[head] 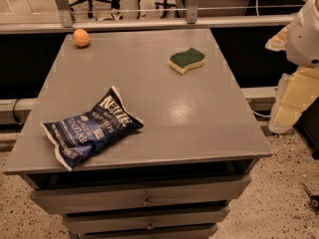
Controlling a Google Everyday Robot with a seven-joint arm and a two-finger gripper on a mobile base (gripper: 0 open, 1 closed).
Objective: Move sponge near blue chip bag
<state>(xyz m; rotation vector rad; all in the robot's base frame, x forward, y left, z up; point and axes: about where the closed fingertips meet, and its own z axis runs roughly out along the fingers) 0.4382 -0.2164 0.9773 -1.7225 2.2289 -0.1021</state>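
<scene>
Far right, beyond the table (pixel 209 114), hand (pixel 277 40), opening indiscernible, well apart from sponge (pixel 187 59).

The claw (pixel 291 103) hangs off the right edge of the bench (pixel 199 118), clear of its top. Between the sponge (pixel 187 59) and the bag (pixel 92 126) the benchtop lies bare, a wide open lane. An orange (pixel 81 38) sits in the far left corner, well apart from that lane.
</scene>
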